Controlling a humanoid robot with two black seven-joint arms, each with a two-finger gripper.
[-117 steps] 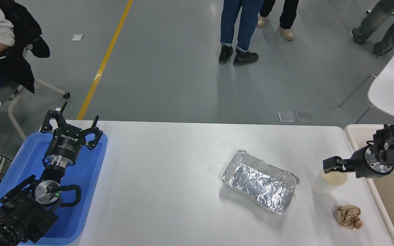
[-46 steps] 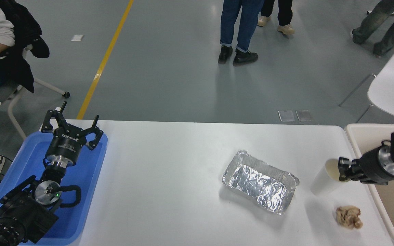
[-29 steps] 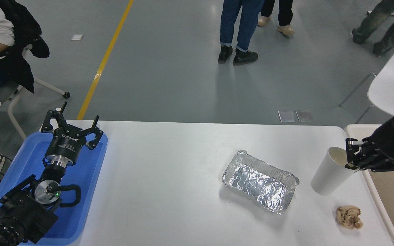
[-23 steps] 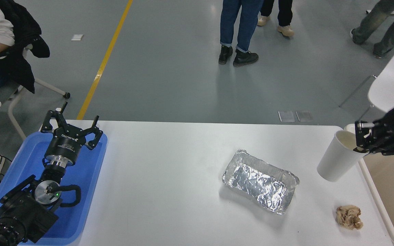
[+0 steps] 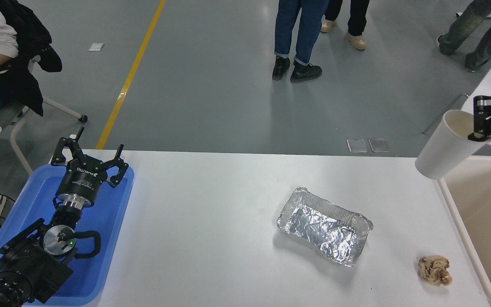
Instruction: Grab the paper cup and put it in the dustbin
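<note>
The white paper cup hangs tilted in the air at the far right, above the table's right end and the far-left corner of the dustbin. My right gripper is shut on the cup's rim, one finger inside and one outside. The cream-beige dustbin stands beside the table's right edge, partly cut off by the picture. My left gripper is open and parked over the blue tray at the lower left.
A crinkled foil tray lies right of the table's middle. A brownish crumpled paper wad lies near the front right corner. A blue tray sits at the left end. People stand on the floor beyond the table.
My right gripper closed on the cup's rim, then lifted it off the table and carried it up and to the right toward the dustbin. The left arm has not moved.
</note>
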